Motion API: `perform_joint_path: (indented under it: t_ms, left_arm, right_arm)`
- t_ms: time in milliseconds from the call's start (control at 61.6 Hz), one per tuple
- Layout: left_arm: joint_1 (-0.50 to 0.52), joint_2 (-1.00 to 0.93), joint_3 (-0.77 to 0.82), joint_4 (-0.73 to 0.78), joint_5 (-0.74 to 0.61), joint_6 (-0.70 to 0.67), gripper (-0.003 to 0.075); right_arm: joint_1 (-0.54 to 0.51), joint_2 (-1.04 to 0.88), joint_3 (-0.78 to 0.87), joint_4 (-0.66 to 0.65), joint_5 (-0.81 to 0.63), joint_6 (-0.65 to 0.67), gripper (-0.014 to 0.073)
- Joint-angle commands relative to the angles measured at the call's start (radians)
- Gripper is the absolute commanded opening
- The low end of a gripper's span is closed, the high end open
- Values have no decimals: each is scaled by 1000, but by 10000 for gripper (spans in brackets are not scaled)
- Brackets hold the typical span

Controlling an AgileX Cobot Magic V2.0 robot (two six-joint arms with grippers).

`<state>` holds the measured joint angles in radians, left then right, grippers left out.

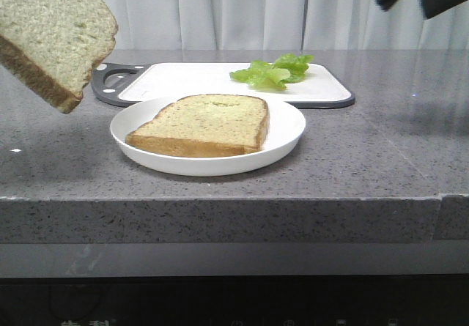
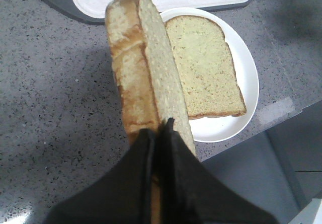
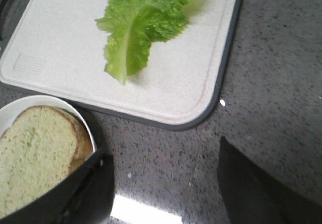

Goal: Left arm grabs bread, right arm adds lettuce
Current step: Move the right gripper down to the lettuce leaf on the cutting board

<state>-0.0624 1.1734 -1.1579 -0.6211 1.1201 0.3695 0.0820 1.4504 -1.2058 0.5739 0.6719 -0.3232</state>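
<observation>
Grey counter (image 1: 381, 165): left fingers (image 2: 158, 148) clamp bread (image 2: 146, 68) edge-up, right fingers (image 3: 166, 183) spread, lettuce (image 3: 143, 25) lengthwise on board (image 3: 60, 53).

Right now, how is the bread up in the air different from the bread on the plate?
The held bread is pinched on edge in the left gripper, up off the counter; the plate bread lies flat on the white plate. The held bread looks thicker. The plate bread's top looks a bit greenish. Both are square slices with brown crust.

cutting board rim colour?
Dark grey rim around the white rectangular cutting board; clearest in the right wrist view.
</observation>
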Motion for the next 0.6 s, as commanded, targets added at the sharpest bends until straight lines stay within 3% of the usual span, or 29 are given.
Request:
perform_joint_path:
  t_ms: [0, 178, 584]
  left_arm:
    - [3, -24, -24, -46, -33, 3, -20]
    - [3, -24, -24, -46, -33, 3, -20]
    - [3, -24, -24, -46, -33, 3, -20]
  right_arm:
    - [-36, 61, -98, 161, -10, -105, 468]
    - [-58, 226, -243, 333, 47, -210, 468]
    - [-58, 539, -557, 423, 102, -214, 468]
